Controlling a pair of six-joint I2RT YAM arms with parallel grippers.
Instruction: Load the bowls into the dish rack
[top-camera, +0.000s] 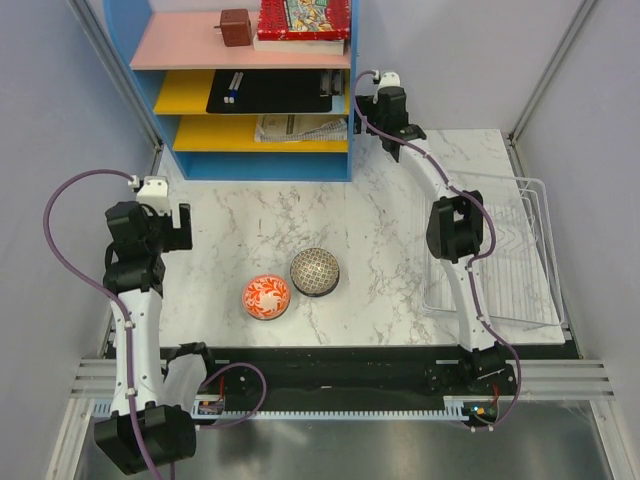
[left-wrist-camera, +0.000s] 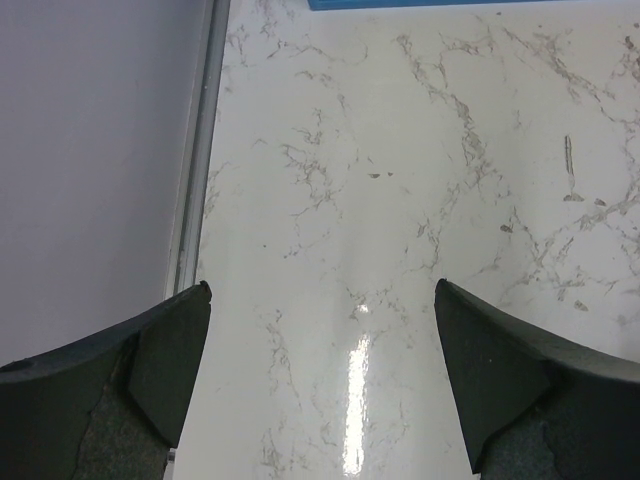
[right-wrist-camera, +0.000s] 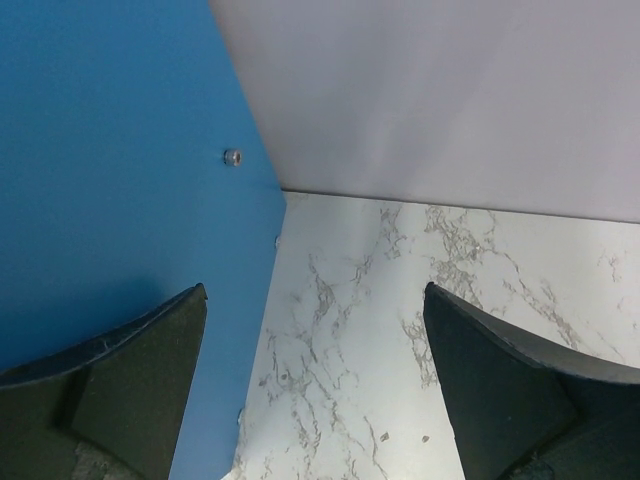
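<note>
Two bowls stand upright near the table's front middle: an orange-red one with a white floral pattern (top-camera: 266, 297) and a grey-brown speckled mesh one (top-camera: 315, 272), side by side. The clear dish rack (top-camera: 520, 300) stands at the right edge, with nothing visible in it. My left gripper (top-camera: 172, 215) (left-wrist-camera: 322, 285) hangs open over bare marble near the table's left edge, well left of the bowls. At the back, beside the blue shelf's right wall, my right gripper (top-camera: 385, 100) (right-wrist-camera: 312, 287) is open and holds nothing. No bowl appears in either wrist view.
A blue shelf unit (top-camera: 250, 165) (right-wrist-camera: 110, 170) stands at the back with pink and yellow shelves holding a brown box (top-camera: 235, 27), a book (top-camera: 305, 20) and papers. Grey walls close in both sides. The right arm's links (top-camera: 455, 230) hang over the rack's left edge.
</note>
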